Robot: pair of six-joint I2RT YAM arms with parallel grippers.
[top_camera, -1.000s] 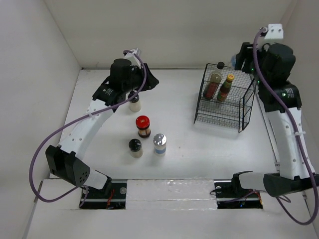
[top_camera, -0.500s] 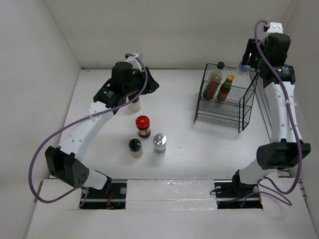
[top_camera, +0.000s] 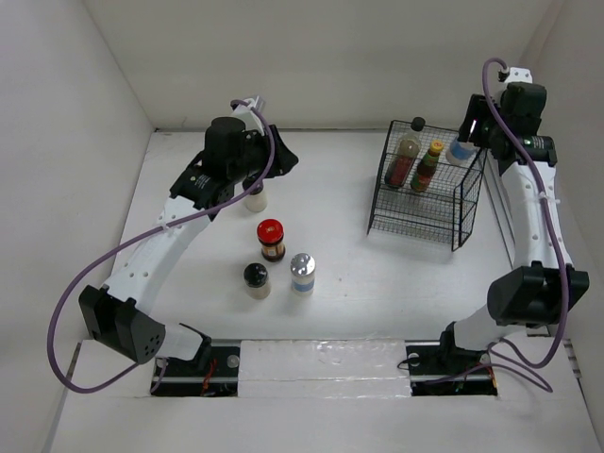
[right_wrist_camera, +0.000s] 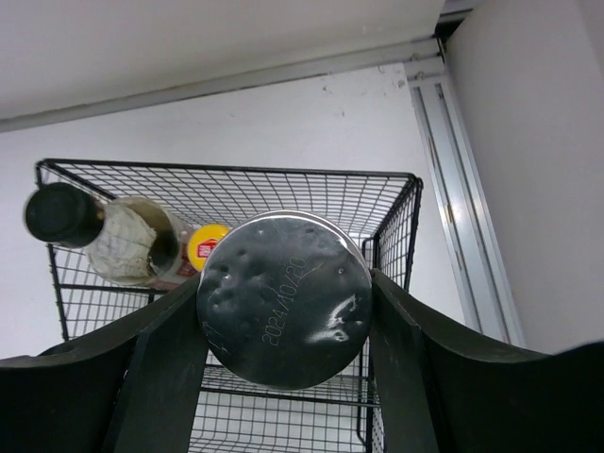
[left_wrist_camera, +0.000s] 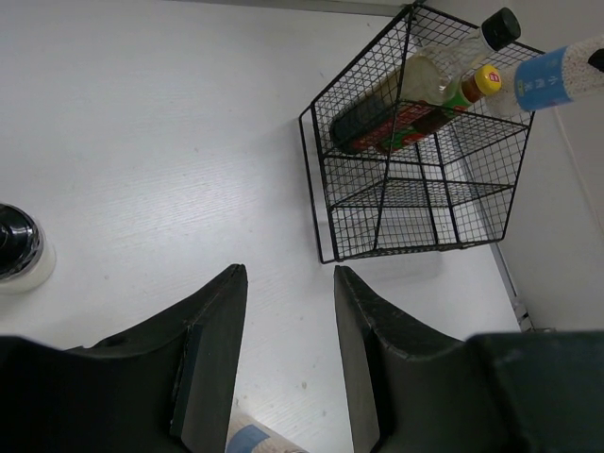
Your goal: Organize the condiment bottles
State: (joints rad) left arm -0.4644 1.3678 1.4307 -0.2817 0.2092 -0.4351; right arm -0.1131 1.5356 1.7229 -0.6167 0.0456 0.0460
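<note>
Top view, seven bottles in all. My right gripper [top_camera: 468, 140] pinches one blue-labelled shaker [top_camera: 462, 151] above the right end of the black wire basket [top_camera: 444, 222]. Two bottles sit side by side in the basket's upper tier: the tall dark black-capped bottle [top_camera: 407, 159] and the green-red labelled bottle [top_camera: 427, 168]. Four stand on the table [top_camera: 396, 274]: one red-lidded jar [top_camera: 271, 238], one silver-capped shaker [top_camera: 302, 272], one black-capped pale jar [top_camera: 256, 279], and a second pale jar [top_camera: 256, 196] partly under my left gripper [top_camera: 276, 162].

Left wrist: my left fingers [left_wrist_camera: 212, 349] are spread with nothing between them. One black-capped jar is at the left edge. The basket with its two bottles is ahead.

Right wrist: both right fingers [right_wrist_camera: 160, 377] press the shaker's silver end. The basket is below, showing one black cap and one yellow cap.
</note>
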